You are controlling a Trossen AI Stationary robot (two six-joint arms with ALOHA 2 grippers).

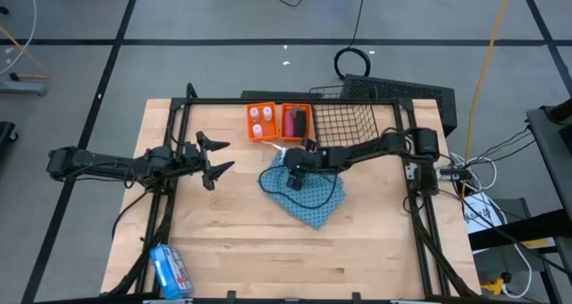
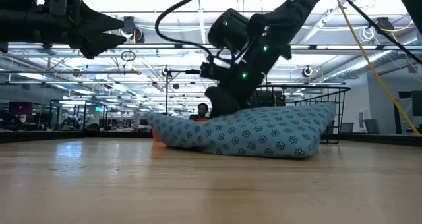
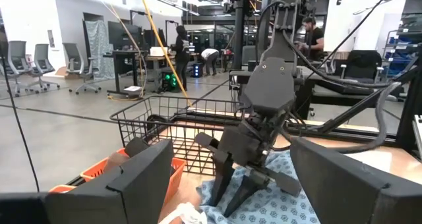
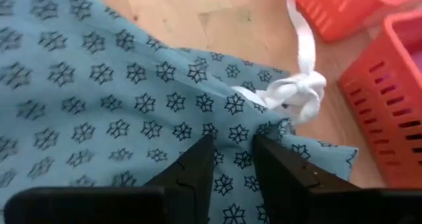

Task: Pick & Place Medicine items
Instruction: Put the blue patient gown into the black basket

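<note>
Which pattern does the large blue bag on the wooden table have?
The large blue bag has small dark flower-like motifs in rows, clearest in the right wrist view.

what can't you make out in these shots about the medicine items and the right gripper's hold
- Medicine items in the orange bins: high view, too small to identify.
- Same bins: low view, hidden behind the blue bag.
- Right gripper: right wrist view, fingers close together on the bag, whether fabric is pinched cannot be told.
- Blue and white packet: label too small.

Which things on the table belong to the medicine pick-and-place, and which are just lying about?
Job:
- white bottles in one orange bin
- pink tube and black bar in the other orange bin
- blue patterned drawstring bag, under the right gripper

Lying about:
- blue and white packet
- wire basket
</note>
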